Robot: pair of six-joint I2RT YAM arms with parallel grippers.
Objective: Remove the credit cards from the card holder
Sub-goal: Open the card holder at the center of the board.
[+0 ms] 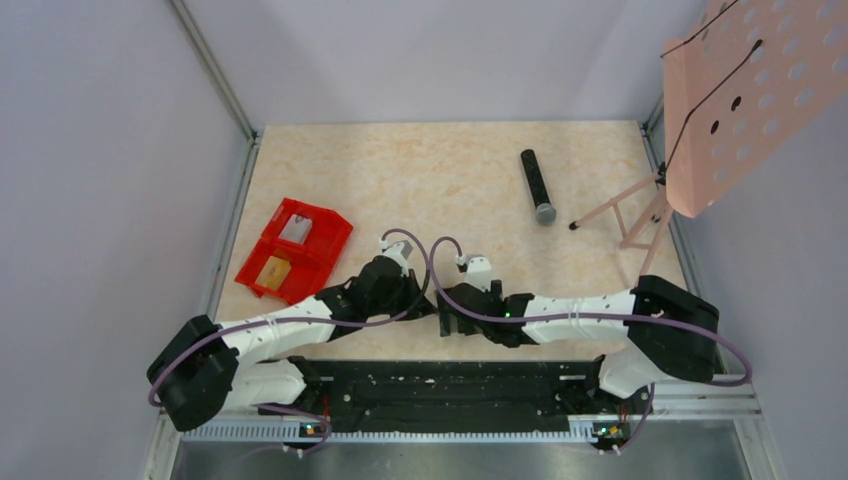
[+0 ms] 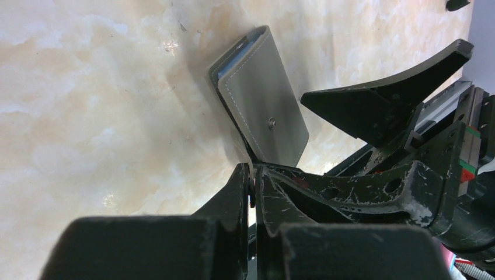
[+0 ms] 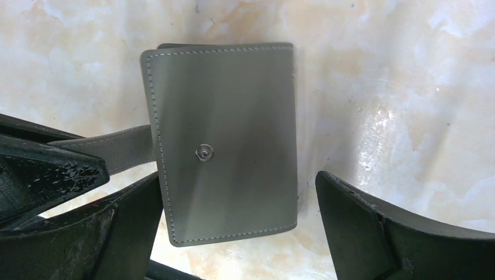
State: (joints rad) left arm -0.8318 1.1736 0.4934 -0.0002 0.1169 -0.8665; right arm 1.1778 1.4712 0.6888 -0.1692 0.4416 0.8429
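A: What is read on the small flat dark grey bifold card holder (image 3: 222, 140)?

B: Only a line of pale stitching (image 3: 153, 116) along the edge and one round metal snap stud (image 3: 204, 151) are made out on its outer face. A sliver of pale blue lining (image 2: 233, 61) is shown at one edge in the left wrist view.

A: Where is it found?

B: It is seen closed over the beige marbled table (image 1: 450, 170), near the middle of the near edge, between the two grippers. In the top view it is hidden by them. It is tilted up off the table.

A: How are the grippers set?

B: The left gripper (image 2: 252, 175) is pinched narrow on the grey strap (image 3: 125, 149) that runs out from the card holder's side. The right gripper (image 3: 238, 178) is spread wide, with one finger at each side of the card holder. One finger is kept apart from it; contact by the other cannot be told.

A: What is counted?

B: One card holder, one strap, one stud and two grippers are counted. At the left, one red plastic two-compartment bin (image 1: 325, 245) is seen, with one grey object (image 1: 293, 229) in the far compartment and one orange-tan object (image 1: 273, 271) in the near one. One black cylindrical microphone (image 1: 536, 183) is laid at the far right, and one pink perforated stand (image 1: 750, 100) is set at the right edge.
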